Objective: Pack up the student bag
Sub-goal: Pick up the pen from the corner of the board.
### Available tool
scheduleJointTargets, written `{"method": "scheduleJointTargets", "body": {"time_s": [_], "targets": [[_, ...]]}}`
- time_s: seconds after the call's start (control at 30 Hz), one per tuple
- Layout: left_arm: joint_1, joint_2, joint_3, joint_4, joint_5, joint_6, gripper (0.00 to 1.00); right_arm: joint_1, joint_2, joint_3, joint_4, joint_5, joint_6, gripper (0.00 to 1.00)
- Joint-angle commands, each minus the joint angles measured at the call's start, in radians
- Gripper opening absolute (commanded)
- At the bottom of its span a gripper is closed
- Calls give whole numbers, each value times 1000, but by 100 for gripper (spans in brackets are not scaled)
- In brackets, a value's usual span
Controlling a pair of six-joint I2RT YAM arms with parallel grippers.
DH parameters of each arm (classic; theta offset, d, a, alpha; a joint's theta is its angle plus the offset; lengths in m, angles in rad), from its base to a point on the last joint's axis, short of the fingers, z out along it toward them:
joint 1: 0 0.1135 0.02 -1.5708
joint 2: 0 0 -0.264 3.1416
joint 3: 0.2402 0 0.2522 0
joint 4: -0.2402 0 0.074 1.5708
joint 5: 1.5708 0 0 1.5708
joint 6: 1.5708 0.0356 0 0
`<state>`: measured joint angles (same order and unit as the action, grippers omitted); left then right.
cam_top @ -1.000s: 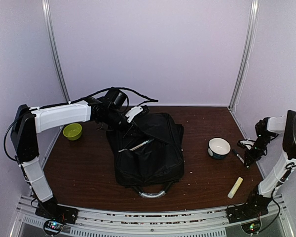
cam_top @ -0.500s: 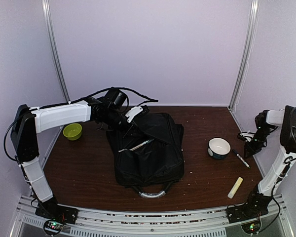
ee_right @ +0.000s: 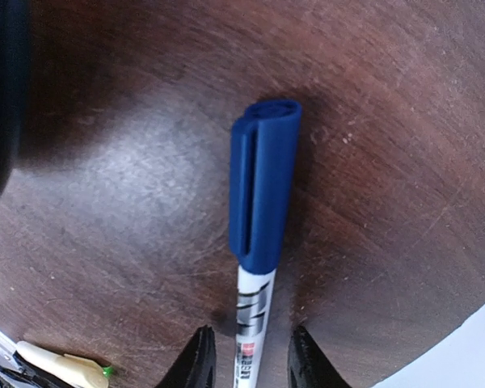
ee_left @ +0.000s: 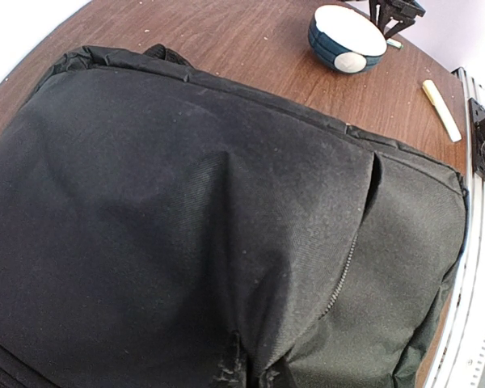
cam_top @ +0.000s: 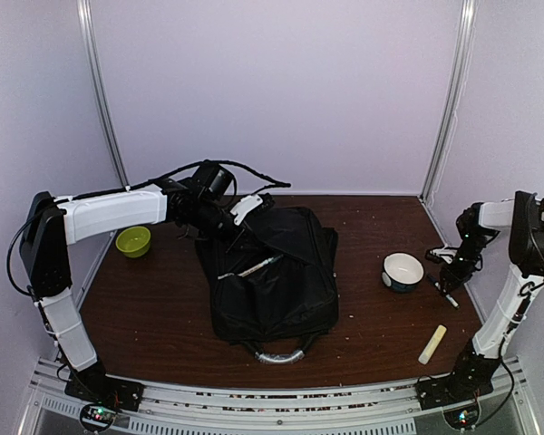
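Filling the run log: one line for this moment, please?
left gripper: shut on student bag top edge | right gripper: open, straddling marker on table | marker not yet packed

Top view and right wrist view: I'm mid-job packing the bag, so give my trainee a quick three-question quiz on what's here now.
1. True or false: the pen has a red cap.
2. The right gripper is: A open, astride the pen; B shut on the pen; C out of view.
3. Fill in: the green bowl lies on the bag's ___ side, by the robot's own sides.
Key: 1 false, the cap is blue; 2 A; 3 left.
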<state>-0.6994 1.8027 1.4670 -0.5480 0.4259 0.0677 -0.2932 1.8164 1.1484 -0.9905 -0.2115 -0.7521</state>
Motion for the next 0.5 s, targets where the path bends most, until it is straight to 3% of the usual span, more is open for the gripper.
{"method": "scheduleJointTargets", "body": {"time_s": [0.0, 0.33, 0.47], "targets": [[6, -19, 23, 68, 28, -16, 0, 10, 21, 14, 20, 64, 16, 29], [6, -17, 23, 68, 30, -16, 0, 0, 25, 32, 20, 60, 83, 8], [6, -17, 24, 68, 28, -16, 0, -10, -55, 74, -21, -11, 119, 6]]}}
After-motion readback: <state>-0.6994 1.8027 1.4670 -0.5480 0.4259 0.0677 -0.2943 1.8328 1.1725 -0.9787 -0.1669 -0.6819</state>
